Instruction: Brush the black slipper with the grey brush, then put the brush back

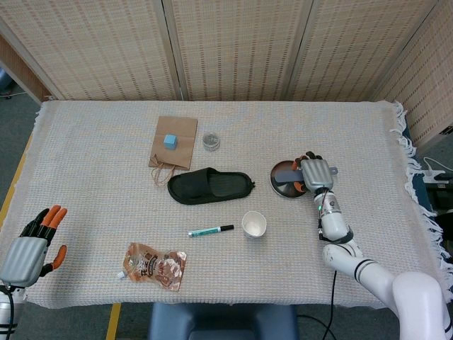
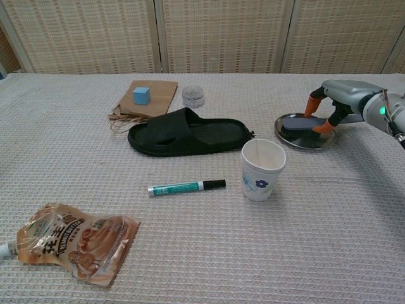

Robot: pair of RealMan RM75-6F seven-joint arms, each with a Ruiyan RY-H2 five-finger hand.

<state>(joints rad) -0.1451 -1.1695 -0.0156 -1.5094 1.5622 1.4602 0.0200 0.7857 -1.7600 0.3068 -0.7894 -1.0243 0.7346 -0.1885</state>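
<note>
Right hand [image 2: 338, 101] grips the grey brush [image 2: 302, 123] on its metal dish [image 2: 288, 137]; left hand [image 1: 28, 244] spread.

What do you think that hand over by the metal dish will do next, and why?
Probably close its fingers on the grey brush and lift it. The right hand sits over the brush, which lies in the metal dish, with fingertips at either side of it, but a firm grip isn't clear yet. The black slipper lies unbrushed to the left, so the brush has to be picked up first.

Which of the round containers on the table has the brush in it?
The metal plate under the right hand; the brush lies in it. The paper cup and small tin don't.
</note>
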